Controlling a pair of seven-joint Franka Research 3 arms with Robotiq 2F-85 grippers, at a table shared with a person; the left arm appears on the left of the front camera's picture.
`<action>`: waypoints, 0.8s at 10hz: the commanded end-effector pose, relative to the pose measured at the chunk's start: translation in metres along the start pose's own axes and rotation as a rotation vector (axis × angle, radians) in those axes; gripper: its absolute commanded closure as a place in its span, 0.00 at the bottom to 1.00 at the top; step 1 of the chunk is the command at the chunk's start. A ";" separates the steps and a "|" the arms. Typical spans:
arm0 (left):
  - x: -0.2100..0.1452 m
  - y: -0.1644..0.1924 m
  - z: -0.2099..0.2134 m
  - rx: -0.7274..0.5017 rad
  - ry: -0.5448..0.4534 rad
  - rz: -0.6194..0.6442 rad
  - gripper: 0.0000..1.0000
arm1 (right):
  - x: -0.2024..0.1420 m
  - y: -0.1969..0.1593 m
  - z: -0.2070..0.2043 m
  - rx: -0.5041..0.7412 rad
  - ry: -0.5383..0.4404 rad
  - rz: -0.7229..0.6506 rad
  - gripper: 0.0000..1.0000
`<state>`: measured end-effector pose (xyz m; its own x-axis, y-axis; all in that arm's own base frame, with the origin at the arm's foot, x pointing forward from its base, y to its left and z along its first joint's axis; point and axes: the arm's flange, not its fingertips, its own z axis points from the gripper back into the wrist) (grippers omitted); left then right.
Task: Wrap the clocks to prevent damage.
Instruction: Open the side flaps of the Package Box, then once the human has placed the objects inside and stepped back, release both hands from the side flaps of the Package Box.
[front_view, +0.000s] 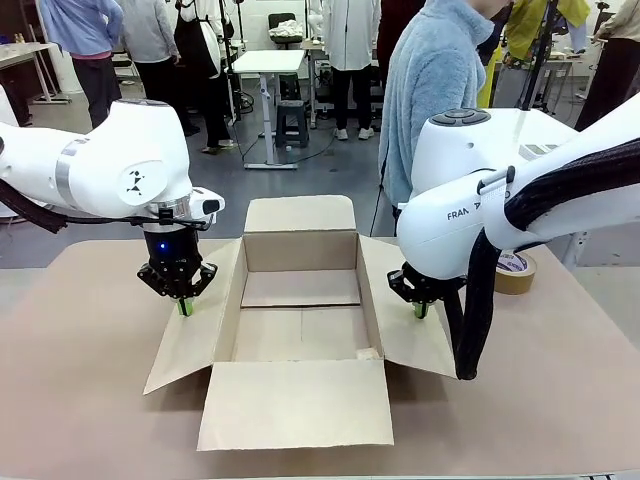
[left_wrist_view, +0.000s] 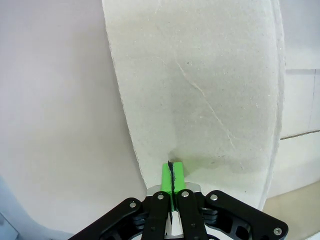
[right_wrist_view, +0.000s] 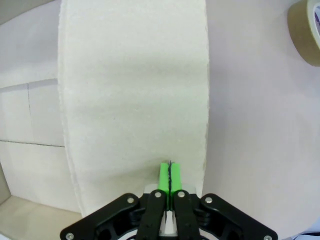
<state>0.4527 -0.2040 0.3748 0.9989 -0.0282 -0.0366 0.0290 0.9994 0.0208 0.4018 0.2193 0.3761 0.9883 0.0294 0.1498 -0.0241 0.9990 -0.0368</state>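
Box (front_view: 300, 250) sits open at mid-table (front_view: 80, 400), with all four flaps splayed outward. The near flap (front_view: 295, 400) lies flat toward the robot. The far flap (front_view: 300, 213) stands up toward the person (front_view: 430, 90), who is at the far edge in a pale blue fleece, torso only in frame. The box floor is bare cardboard with one seam across it.

Left gripper (front_view: 184, 305): points straight down over the left flap (front_view: 195, 330), about midway along that flap's length. Jaws fully closed, green pads pressed together with nothing between them. In the left wrist view the gripper (left_wrist_view: 171, 172) has its tips at the flap surface (left_wrist_view: 200, 100), with a small shadow just under them (contact looks likely; pressure cannot be judged). A long faint crease runs across the flap there.

Right gripper (front_view: 421, 310): mirrors the left, pointing down on the right flap (front_view: 420, 335) at about the same depth along the box. Jaws closed tight, pads meeting, nothing gripped. In the right wrist view the gripper (right_wrist_view: 170, 175) has its tips on the flap (right_wrist_view: 135, 100), close to the flap's outer edge.

Tape roll (front_view: 515, 272): lies flat on the table beyond the right arm, well apart from the box. Its rim also shows in the corner of the right wrist view (right_wrist_view: 306, 30).

Clocks: position cannot be told from these views.
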 end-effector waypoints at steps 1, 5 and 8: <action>-0.001 0.001 -0.001 0.008 0.006 -0.002 1.00 | -0.001 0.000 -0.001 -0.005 0.005 0.001 0.99; -0.001 0.001 -0.001 0.008 0.006 -0.002 1.00 | -0.001 0.000 -0.001 -0.005 0.005 0.001 0.99; -0.001 0.001 -0.001 0.008 0.006 -0.002 1.00 | -0.001 0.000 -0.001 -0.005 0.005 0.001 0.99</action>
<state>0.4527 -0.2039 0.3748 0.9989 -0.0280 -0.0369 0.0288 0.9994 0.0210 0.4017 0.2195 0.3761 0.9883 0.0299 0.1498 -0.0246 0.9990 -0.0368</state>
